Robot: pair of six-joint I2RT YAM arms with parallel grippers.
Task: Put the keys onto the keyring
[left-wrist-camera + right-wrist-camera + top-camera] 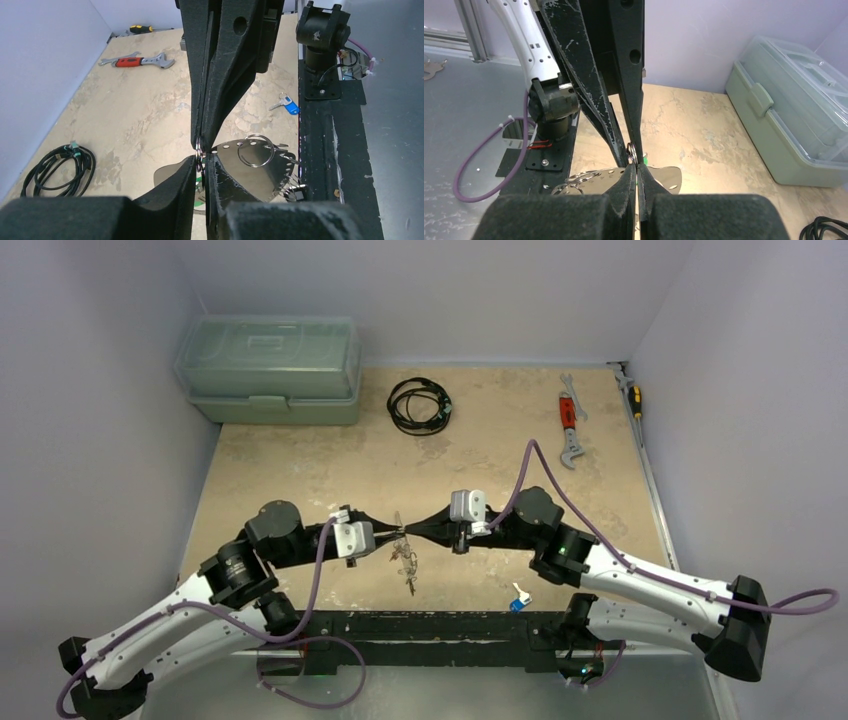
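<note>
- The keyring [199, 152] hangs edge-on over the near middle of the table, between the two grippers. The gravest risk, I judge, is the whole bunch dropping if the arms pull apart or both loosen.
- The right gripper [636, 170] is clamped tight on the ring. The left gripper [200, 164] has its fingers narrow, with the wire in the slim gap (whether they truly pinch it I cannot tell). A tug from the right could slide the ring out of the left.
- The keys [250, 175] fan out below the ring and hang free, so any swing could twist the wire in the pads.
- A blue-headed key [517, 599] lies on the table near the right arm's base, well apart from the ring (not yet threaded). Fetching it would mean one gripper letting go.
- Pale lilac walls [100, 390] close in three sides.
- The table [300, 460] is beige, mottled and matt.
- At the far edge, from left to right, are a green toolbox [268, 368], a black cable coil [420, 405], a red-handled wrench [569, 425] and a screwdriver [634, 398].
</note>
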